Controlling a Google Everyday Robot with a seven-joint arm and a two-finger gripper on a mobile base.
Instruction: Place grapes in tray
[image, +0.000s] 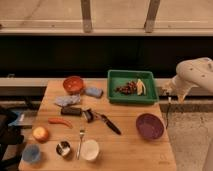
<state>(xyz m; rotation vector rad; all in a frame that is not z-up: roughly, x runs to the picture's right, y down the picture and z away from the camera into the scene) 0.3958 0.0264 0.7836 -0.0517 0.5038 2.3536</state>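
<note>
The grapes (126, 88) lie inside the tray (116, 76), near its middle, with a pale banana piece (140, 87) just beside them on the right. Judged from that, the placing itself looks done, and the risks lie in what the arm does around the tray.

The hand (166, 91) hangs off the far right edge of the counter (125, 150), just beside the tray's right rim and apart from the grapes. It appears to be carrying nothing, and it is open, though I cannot tell whether wide or narrow, since it is little more than a pale blur against the arm here.

The main danger is a low sweep. If the arm travels left or forward at rim height, it can clip the raised rim and shove the tray along the counter, perhaps into the blue sponge (93, 92) near its left side. A jolt like that could also bounce the lumpy cluster against the banana piece or tip loose berries over the shallow wall.

A second risk sits below the hand: the purple bowl (149, 125) stands near the counter's right edge, and a downward or backward swing of the arm could knock it off.

Lifting clear before any sideways motion looks like the safer course
</note>
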